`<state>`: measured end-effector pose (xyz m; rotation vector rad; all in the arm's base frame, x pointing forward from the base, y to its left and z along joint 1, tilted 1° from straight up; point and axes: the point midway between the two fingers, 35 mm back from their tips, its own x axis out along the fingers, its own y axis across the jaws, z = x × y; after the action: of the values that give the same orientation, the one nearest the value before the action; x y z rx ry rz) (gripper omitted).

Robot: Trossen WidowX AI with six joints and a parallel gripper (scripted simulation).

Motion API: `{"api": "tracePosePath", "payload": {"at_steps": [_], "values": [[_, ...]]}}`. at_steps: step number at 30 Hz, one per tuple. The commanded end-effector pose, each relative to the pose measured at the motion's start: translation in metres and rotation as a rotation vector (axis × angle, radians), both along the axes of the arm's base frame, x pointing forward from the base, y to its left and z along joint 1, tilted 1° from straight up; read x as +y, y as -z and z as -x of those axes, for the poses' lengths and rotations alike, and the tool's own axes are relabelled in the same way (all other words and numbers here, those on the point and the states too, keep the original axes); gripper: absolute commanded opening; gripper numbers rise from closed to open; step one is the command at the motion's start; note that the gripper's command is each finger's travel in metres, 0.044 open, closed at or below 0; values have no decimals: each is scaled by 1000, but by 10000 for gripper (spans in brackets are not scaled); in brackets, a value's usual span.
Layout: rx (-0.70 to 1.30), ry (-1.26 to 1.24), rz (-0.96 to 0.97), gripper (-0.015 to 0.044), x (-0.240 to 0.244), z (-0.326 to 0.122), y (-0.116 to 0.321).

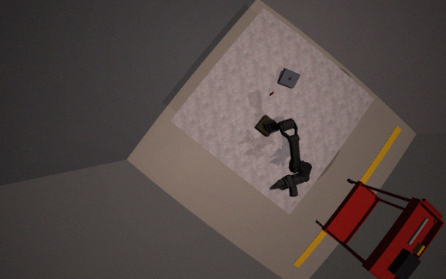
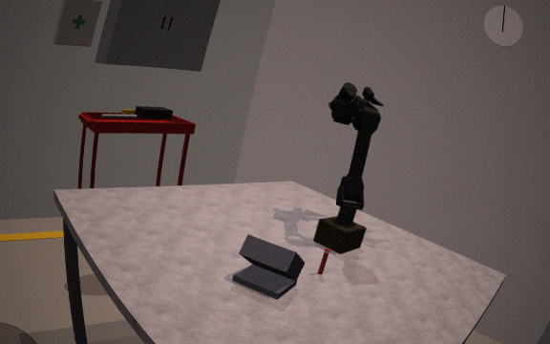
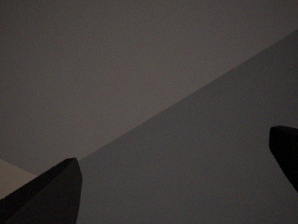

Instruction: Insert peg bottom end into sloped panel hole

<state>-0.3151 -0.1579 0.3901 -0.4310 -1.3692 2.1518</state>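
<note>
Left to right on the table [image 2: 170,215]: the panel [image 2: 270,265], then the peg [image 2: 323,261] standing almost upright just beside it. The gripper [image 2: 374,97], fingers spread wide on nothing, is raised high, apparently aimed away; the peg lies far below the fingers, near the arm's base.

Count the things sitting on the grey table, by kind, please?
Robot arm: 1
Red peg: 1
Dark sloped panel: 1
Total: 3
</note>
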Motion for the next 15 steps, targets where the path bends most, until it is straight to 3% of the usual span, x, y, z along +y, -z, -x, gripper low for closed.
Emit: {"api": "tracePosePath", "payload": {"at_steps": [1, 15], "values": [[1, -3, 0, 426, -1, 0, 0], [44, -246, -90, 440, -60, -19, -4]]}}
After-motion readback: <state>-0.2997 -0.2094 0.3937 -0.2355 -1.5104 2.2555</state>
